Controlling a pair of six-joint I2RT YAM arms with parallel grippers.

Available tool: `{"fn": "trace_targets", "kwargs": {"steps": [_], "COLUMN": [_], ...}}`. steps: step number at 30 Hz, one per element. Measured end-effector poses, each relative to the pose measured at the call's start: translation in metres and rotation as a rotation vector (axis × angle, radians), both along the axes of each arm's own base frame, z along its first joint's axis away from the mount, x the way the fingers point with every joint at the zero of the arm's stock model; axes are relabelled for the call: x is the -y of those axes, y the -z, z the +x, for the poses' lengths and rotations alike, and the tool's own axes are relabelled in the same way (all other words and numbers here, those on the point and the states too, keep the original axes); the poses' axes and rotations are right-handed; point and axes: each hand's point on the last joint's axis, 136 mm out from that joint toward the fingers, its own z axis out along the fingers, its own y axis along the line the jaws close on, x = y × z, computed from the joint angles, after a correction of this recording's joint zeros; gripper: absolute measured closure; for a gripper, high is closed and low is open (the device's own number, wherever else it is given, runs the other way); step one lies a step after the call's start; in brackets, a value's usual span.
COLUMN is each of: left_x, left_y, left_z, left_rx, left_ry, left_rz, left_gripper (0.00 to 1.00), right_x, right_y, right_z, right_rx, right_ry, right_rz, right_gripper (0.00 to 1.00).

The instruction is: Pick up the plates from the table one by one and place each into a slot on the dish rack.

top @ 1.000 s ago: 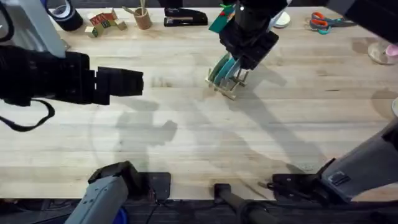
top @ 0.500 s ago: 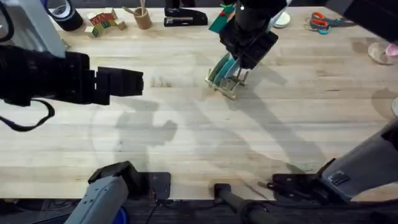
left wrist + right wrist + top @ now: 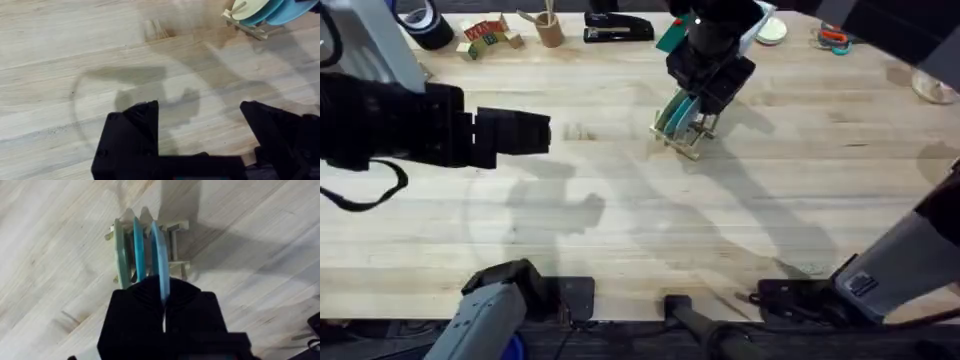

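Plates: three upright in the dish rack (image 3: 150, 250).
Right gripper (image 3: 163, 302): pinching the light blue plate (image 3: 159, 262).
Left gripper (image 3: 200, 132): fingers spread, empty.

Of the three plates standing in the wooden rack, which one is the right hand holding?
The light blue round plate, the outermost of the three. The right hand pinches its edge. The teal plate and the cream plate stand free beside it in the pale wooden dish rack.

Light wooden plank table (image 3: 620, 230), small pale wooden dish rack (image 3: 682, 135) resting on it directly beneath right gripper (image 3: 708, 95), black stapler (image 3: 618, 28) beyond it
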Motion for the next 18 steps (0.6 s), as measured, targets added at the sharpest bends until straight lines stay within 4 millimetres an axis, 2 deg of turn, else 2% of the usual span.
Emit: {"fn": "trace_targets", "kwargs": {"steps": [11, 18], "left_x": [0.000, 0.000], "left_y": [0.000, 0.000], "left_z": [0.000, 0.000], "left_rx": [0.000, 0.000], "left_ry": [0.000, 0.000], "left_rz": [0.000, 0.000], "left_gripper": [0.007, 0.006], "right_x": [-0.004, -0.004], "right_y": [0.015, 0.016], "right_z": [0.000, 0.000], "right_rx": [-0.041, -0.043], "right_ry": [-0.001, 0.000], "right_rz": [-0.010, -0.008], "right_gripper": [0.970, 0.970]}}
